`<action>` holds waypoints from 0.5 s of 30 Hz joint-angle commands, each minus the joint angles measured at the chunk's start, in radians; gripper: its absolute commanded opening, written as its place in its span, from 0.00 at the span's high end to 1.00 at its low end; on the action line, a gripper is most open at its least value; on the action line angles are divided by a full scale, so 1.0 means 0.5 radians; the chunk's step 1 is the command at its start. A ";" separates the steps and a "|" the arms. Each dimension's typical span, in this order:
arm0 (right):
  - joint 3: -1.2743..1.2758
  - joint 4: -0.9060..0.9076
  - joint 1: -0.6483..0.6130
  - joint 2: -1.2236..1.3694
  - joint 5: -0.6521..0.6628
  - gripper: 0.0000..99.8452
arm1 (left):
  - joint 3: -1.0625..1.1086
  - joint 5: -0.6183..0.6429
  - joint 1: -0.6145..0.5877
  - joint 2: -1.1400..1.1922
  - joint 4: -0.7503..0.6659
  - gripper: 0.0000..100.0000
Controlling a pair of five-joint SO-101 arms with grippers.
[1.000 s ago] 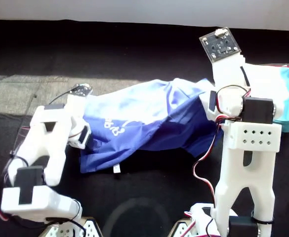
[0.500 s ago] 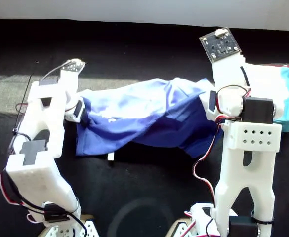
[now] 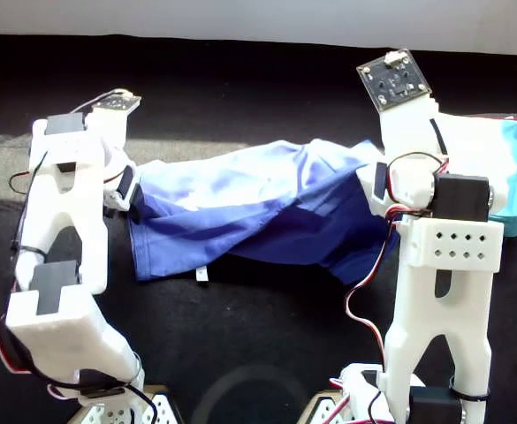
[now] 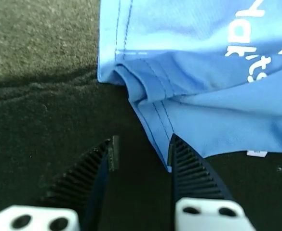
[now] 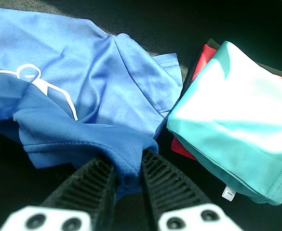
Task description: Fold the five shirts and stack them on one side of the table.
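We count the task as partly done: on the right side of the table (image 3: 267, 327) sits a pile of folded shirts (image 3: 505, 172), a teal shirt (image 5: 237, 125) on top, a red shirt (image 5: 204, 60) beneath; how many it holds we cannot tell. The blue shirt (image 3: 249, 208) lies rumpled mid-table, just beside the pile, not yet folded; the right gripper (image 5: 126, 161) pinches a bunched fold of it; the left gripper (image 4: 143, 144) stands half open and empty at its hem corner; we judge its folding and stacking are yet to do.
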 commanded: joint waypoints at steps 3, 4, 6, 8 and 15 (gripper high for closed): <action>-0.005 -0.038 0.017 -0.041 0.025 0.99 | -0.063 0.025 0.054 -0.318 0.276 0.83; -0.005 -0.038 0.017 -0.041 0.025 0.99 | -0.063 0.037 0.054 -0.348 0.325 0.83; -0.005 -0.038 0.017 -0.041 0.025 0.99 | -0.063 0.092 0.054 -0.391 0.414 0.82; -0.005 -0.041 0.014 -0.041 0.025 0.99 | -0.051 0.123 0.054 -0.413 0.503 0.82; -0.005 -0.041 0.014 -0.041 0.018 0.99 | 0.511 0.175 0.164 -0.450 0.313 0.83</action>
